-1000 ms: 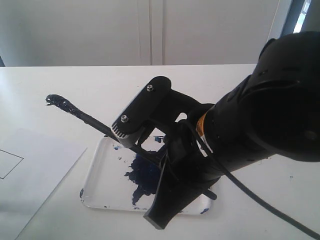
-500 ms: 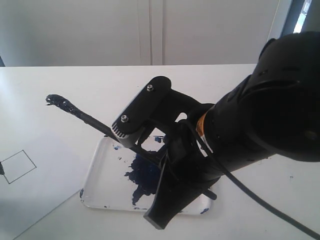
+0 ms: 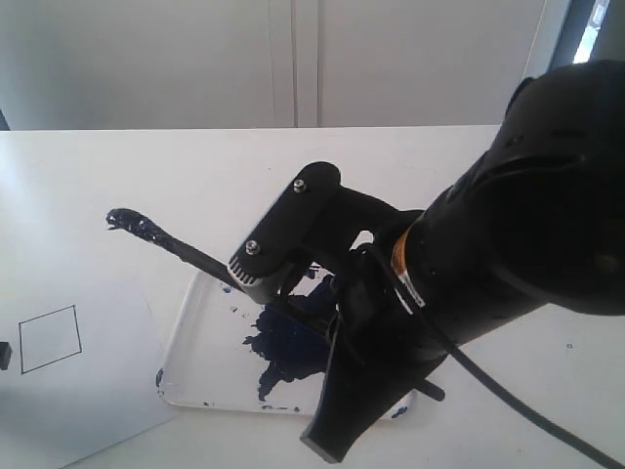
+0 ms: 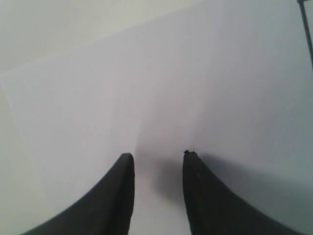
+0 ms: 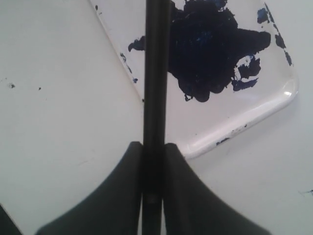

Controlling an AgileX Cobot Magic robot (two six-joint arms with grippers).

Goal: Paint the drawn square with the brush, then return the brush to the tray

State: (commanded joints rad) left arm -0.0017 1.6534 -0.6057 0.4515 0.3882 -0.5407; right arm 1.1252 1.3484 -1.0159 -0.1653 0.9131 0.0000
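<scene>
Clamping the brush [image 3: 181, 249], the right tool [image 5: 154, 152] holds it over the tray [image 3: 178, 342], wet tip toward ten o'clock. Painting seems about to begin: the drawn square [image 3: 49, 338], at eight o'clock from the tray, is blank. The left tool [image 4: 158, 155] hangs parted over the paper [image 4: 146, 73]. Next, the tip must come down inside the outline.

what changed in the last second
The white paper sheet slid right in the exterior view toward the shallow white paint-blotched tray, bringing its thin black-outlined square fully into view. The right gripper shifted slightly right and down with the long black-handled paintbrush. Tray unmoved, brush still clamped, square unpainted.
</scene>
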